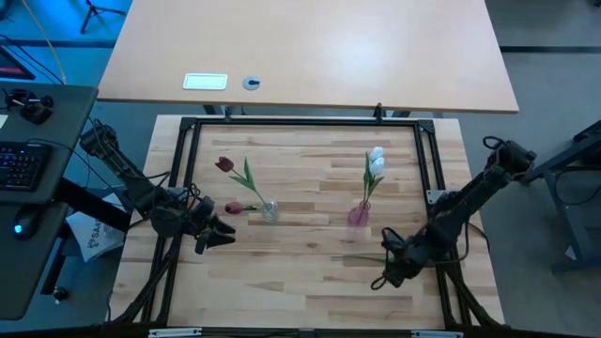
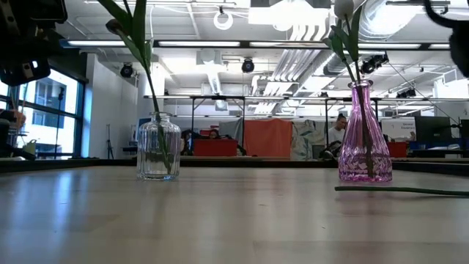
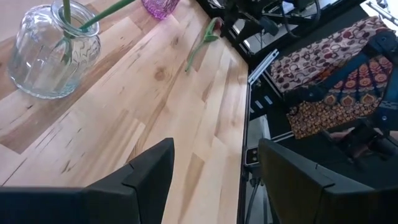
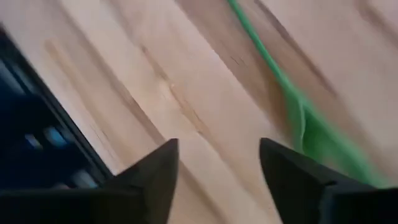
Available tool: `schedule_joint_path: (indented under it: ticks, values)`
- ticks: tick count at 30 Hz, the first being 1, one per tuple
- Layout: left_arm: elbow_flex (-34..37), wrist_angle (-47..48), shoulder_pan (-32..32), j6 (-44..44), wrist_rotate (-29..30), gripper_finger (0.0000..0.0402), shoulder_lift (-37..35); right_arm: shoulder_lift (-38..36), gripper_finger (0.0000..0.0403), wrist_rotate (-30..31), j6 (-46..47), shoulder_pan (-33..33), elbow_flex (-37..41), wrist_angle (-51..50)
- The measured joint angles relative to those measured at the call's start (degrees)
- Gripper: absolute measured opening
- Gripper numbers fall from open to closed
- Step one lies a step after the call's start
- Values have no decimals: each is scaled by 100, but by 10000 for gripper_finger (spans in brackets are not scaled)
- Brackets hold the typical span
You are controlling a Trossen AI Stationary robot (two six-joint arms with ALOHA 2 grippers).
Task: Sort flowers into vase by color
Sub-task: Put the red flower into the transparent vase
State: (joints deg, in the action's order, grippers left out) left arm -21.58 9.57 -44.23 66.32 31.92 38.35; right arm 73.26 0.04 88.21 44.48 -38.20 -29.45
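While the right arm hangs low over the wooden table (image 1: pixel 310 282) and the left is held higher: two vases standing mid-table, one flower lying loose.

Clear vase (image 1: pixel 269 211): left of centre, upright; holds a dark red tulip (image 1: pixel 223 164) whose stem leans up and away toward the far left. Seen close in the left wrist view as ribbed glass (image 3: pixel 50 53) with green stems inside.

Second dark red tulip (image 1: pixel 234 207): head low, just beside the clear vase on its left; cannot tell whether its stem sits in the vase or lies on the table.

Pink vase (image 1: pixel 359 215): right of centre, upright, well apart from the clear one; holds white tulips (image 1: pixel 376 160), heads toward the far edge. In the low view, pink glass (image 2: pixel 364 150) with stems rising out of the neck.

Loose flower (image 1: pixel 362 257): flat on the table near the pink vase, on the side toward the front edge; thin green stem (image 2: pixel 399 191) running sideways, head hidden under the right arm.

Right gripper (image 1: pixel 387 273): at the stem's right end, low over the wood; fingers (image 4: pixel 155 180) spread apart, nothing between them; green stem and leaf (image 4: pixel 298 118) just ahead of the fingertips, not pinched.

Left gripper (image 1: pixel 218 235): near the table's left frame, close to the clear vase on its front-left side; fingers (image 3: pixel 149 177) spread, bare wood between them, holding nothing.
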Motion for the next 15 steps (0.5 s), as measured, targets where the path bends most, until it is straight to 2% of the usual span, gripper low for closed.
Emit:
schedule_joint_path:
  ticks: [4, 8, 11, 15]
  values:
    - [0, 0, 0, 162, -6, 220, 0, 11, 267, -399, -1781, -326, 0, -215]
    - [0, -2, -9, 351, -329, 220, 23, 164, 289, -634, -2985, -450, 0, -658]
    - [0, 0, -9, 523, -726, 220, 148, 258, 291, -487, -3491, -485, 0, -812]
    - [0, -1, -61, 833, -1086, 220, 467, 380, 291, -144, -3649, -554, 0, -862]
